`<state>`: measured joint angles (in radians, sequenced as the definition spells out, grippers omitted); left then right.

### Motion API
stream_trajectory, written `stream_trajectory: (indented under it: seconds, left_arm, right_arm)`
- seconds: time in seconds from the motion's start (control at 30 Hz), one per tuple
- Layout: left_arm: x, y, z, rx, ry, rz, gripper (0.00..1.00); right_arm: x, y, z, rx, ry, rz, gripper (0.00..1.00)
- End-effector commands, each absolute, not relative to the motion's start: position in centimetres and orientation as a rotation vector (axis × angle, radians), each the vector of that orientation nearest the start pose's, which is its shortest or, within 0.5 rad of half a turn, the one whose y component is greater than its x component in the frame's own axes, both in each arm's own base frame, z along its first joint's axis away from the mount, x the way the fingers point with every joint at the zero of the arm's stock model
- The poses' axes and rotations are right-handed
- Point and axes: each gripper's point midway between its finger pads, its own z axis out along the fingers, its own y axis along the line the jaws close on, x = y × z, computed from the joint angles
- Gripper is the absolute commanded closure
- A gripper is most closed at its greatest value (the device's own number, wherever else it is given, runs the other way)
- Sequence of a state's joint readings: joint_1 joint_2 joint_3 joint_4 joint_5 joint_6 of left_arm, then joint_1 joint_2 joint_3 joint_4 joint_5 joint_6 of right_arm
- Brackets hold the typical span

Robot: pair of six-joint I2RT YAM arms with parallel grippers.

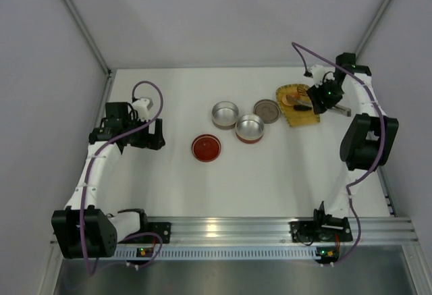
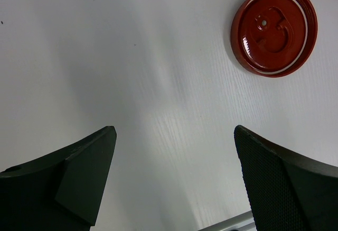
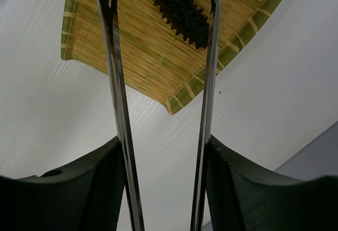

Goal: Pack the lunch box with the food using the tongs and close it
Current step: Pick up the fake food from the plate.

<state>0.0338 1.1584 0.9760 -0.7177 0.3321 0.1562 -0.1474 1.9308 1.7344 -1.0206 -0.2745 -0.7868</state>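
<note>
My right gripper (image 3: 163, 146) is half open with the tongs (image 3: 113, 72) between its fingers; each slim silvery arm presses against the inside of one finger. The arms stand spread apart and reach out over the yellow woven tray (image 3: 142, 56). The black, elongated piece of food (image 3: 179, 11) lies on the tray between them, close to the right arm. In the top view the gripper (image 1: 322, 96) hangs over the tray's right part, with the round orange piece (image 1: 291, 96) and the black piece (image 1: 301, 108) on the tray. The lunch box's two open round tins (image 1: 225, 114) (image 1: 250, 128) stand mid-table. My left gripper (image 2: 174, 130) is open and holds nothing.
A red round lid (image 2: 274, 29) lies on the white table just right of the left gripper, also seen in the top view (image 1: 206, 148). A metal lid (image 1: 266, 111) lies between the tins and the tray (image 1: 307, 121). White walls close in the table at the back and sides.
</note>
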Motion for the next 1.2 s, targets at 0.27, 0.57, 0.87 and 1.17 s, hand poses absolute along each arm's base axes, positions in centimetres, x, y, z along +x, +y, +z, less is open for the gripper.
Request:
stream_trajectory:
  seconds: [0.27, 0.57, 0.87, 1.17]
  left_arm:
    - [29.7, -3.7, 15.8, 0.296, 2.39, -0.28, 0.02]
    - [29.7, -3.6, 15.4, 0.292, 2.403, -0.279, 0.02]
    - [29.7, -3.8, 15.2, 0.286, 2.408, -0.296, 0.02]
    - [29.6, -3.8, 15.2, 0.289, 2.412, -0.294, 0.02]
  right_arm:
    - [48.1, -6.1, 13.6, -0.93, 2.421, 0.039, 0.45]
    - [46.3, -4.6, 11.7, -1.005, 2.453, 0.187, 0.46]
    - [44.8, -4.7, 10.8, -1.056, 2.5, 0.234, 0.51]
    - [45.1, -6.1, 9.8, -1.049, 2.558, 0.163, 0.54]
